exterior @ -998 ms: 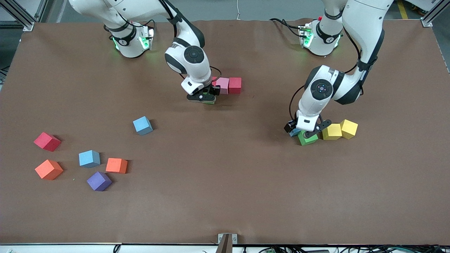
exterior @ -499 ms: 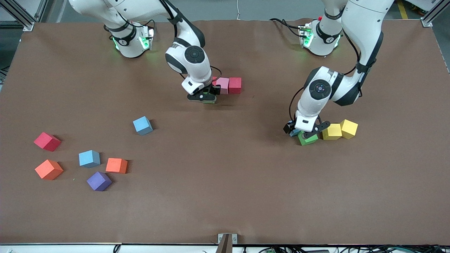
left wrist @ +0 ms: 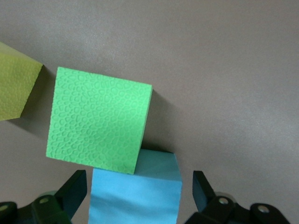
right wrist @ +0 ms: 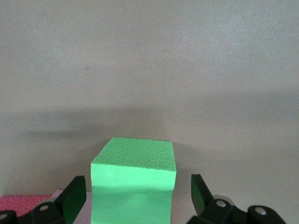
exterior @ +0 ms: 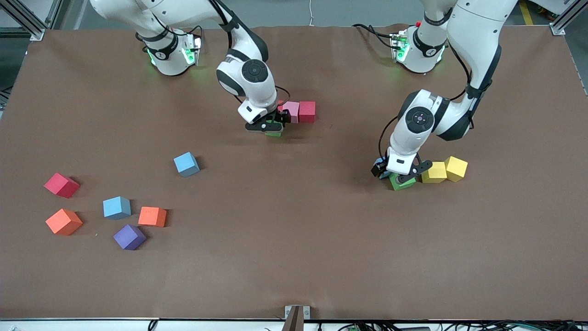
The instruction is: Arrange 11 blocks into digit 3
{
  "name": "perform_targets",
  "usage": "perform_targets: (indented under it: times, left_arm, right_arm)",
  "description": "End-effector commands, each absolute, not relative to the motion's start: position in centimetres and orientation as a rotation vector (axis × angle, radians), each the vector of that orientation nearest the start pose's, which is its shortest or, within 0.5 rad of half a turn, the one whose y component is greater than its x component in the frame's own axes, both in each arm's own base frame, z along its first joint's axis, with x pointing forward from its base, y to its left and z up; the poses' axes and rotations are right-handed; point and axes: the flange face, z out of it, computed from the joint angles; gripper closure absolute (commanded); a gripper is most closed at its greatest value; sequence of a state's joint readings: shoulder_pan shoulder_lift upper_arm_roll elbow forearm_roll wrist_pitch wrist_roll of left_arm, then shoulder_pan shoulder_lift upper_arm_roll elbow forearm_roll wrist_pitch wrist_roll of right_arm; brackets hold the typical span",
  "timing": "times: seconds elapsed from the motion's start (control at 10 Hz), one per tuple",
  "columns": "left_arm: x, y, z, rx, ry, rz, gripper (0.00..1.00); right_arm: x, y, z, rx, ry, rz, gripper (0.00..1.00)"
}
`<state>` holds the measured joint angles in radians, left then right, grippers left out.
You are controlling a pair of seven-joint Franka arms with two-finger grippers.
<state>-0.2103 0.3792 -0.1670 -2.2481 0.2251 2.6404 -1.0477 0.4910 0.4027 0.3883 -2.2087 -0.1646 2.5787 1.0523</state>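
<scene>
Right gripper (exterior: 271, 129): fingers open, straddling a green block (right wrist: 133, 179). Left gripper (exterior: 398, 174): fingers open around a light blue block (left wrist: 135, 193).

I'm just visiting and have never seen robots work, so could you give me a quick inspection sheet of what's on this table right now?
Surface: brown table cover, flat, bare patches show.
Job's things: pink block and red block side by side; a green block between the right gripper's fingers, just nearer the camera. Two yellow blocks beside another green block, which touches a light blue block. Six loose blocks toward the right arm's end.
Clutter: nothing seen.
Grippers: right gripper open around its green block; left gripper open, fingers either side of the light blue block.
Cables: black leads along both arms, more below the table's near edge.
Surroundings: metal frame posts at the corners.
</scene>
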Motion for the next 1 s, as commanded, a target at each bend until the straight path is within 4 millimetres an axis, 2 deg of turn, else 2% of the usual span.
perform_targets:
  times: [0.0, 0.4, 0.6, 0.8, 0.9]
  left_arm:
    - [51.0, -20.9, 19.7, -3.038, -0.740, -0.102, 0.00]
    - [50.7, -21.2, 19.6, -3.037, -0.742, -0.099, 0.00]
    - [50.6, -21.3, 19.5, -3.036, -0.739, -0.095, 0.00]
    - [50.6, -21.2, 19.5, -3.035, -0.741, -0.095, 0.00]
    - [50.6, -21.2, 19.5, -3.035, -0.743, -0.095, 0.00]
  right_arm:
    - [35.4, 42.6, 22.7, -3.109, 0.166, 0.023, 0.01]
    - [38.0, 42.3, 28.6, -3.144, 0.212, -0.029, 0.01]
    - [40.9, 40.2, 32.3, -3.150, 0.268, -0.069, 0.01]
    - [46.0, 35.6, 35.2, -3.177, 0.227, -0.019, 0.01]
    - [48.4, 32.5, 35.8, -3.185, 0.189, 0.007, 0.01]
